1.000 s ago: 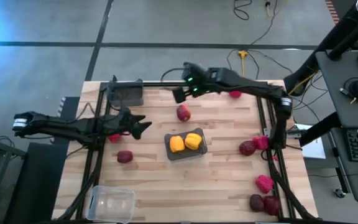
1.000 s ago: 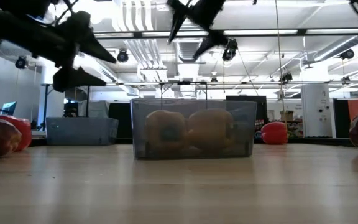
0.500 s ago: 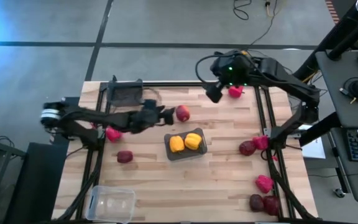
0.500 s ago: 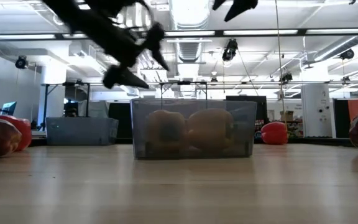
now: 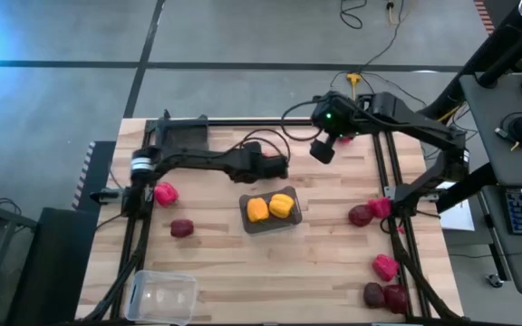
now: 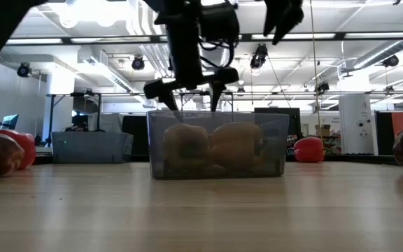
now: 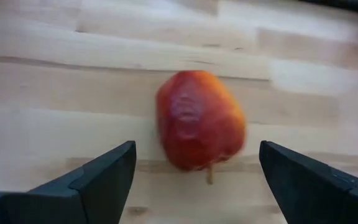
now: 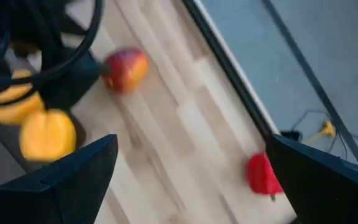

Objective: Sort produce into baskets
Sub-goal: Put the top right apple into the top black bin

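Observation:
A red-yellow apple lies on the wooden table. My left gripper is open above it, one finger on each side and apart from it; in the high view the gripper covers the apple. My right gripper is open and empty above the table's far right, next to a red bell pepper. Two yellow bell peppers lie in the dark grey basket at the middle. A second grey basket stands far left, and a clear one near left.
A red pepper and a dark apple lie at the left. At the right lie a dark apple, red peppers and two apples. Metal frame rails run along both side edges.
My left gripper has gone toward the table's right edge, from beside the red pepper at the left to above the red-yellow apple. My right gripper has gone toward the table's right edge, away from the apple, to beside the far red pepper. The produce has stayed in place.

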You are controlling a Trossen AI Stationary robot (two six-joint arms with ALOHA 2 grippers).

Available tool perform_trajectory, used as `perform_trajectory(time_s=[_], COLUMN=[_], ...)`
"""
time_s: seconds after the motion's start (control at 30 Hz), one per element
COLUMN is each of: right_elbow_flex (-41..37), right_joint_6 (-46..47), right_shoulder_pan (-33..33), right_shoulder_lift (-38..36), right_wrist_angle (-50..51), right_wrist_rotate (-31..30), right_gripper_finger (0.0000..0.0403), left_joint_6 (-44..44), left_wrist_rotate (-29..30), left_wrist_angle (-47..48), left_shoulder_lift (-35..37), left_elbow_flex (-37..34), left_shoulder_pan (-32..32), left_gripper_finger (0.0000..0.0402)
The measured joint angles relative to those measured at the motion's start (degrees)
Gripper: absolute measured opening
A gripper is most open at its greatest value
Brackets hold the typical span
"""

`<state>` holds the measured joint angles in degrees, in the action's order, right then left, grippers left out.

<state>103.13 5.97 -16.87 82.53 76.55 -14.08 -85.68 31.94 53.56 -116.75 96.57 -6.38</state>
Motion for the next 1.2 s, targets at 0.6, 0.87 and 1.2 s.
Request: perform_trajectory(time_s=[0.6, 0.87, 1.2], right_elbow_flex=[-22.4, -25.3, -27.6], right_joint_6=[0.7, 1.0, 0.6], right_shoulder_pan=[0.1, 0.1, 0.1], right_shoulder_lift=[-9.8, -11.4, -11.3], right_wrist_angle=[-2.5, -5.5, -9.4], right_wrist_rotate=[1.0, 3.5, 6.4], right_gripper_finger=[0.0400, 0.0400, 0.0400], left_joint_6=[10.7, 9.9, 13.5], left_wrist_rotate=[-13.7, -15.5, -18.8], left_wrist_angle=[15.1, 12.6, 7.2], left_shoulder_lift=[-15.1, -16.0, -16.0], left_elbow_flex=[22.6, 19.2, 15.9], left_shoulder_pan=[-6.9, -9.4, -10.3], left_gripper_finger=[0.0372, 0.0372, 0.0349])
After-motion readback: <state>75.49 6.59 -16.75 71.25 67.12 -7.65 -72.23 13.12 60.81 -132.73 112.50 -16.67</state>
